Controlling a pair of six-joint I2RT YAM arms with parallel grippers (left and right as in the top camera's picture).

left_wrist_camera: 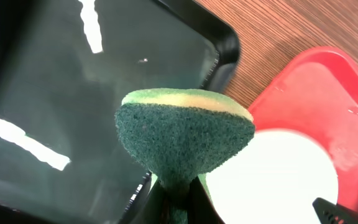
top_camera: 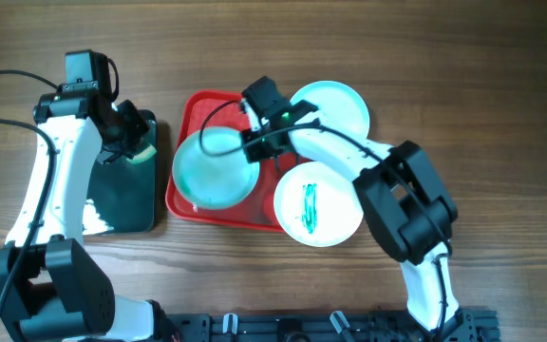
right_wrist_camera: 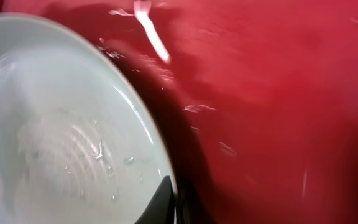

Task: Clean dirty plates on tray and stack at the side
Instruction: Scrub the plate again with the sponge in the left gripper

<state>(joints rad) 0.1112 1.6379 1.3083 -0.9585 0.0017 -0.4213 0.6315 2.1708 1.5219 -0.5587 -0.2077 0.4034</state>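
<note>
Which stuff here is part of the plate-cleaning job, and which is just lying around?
Job: red tray; plate on the tray, rim pinched by the right gripper; smeared plate; third plate; sponge in the left gripper.
Lying about: black tray only.

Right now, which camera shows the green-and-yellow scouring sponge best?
Left wrist: the green-and-yellow scouring sponge fills the middle of the frame, pinched in the left claw. Overhead shows only a small edge of it; right wrist shows none.
</note>
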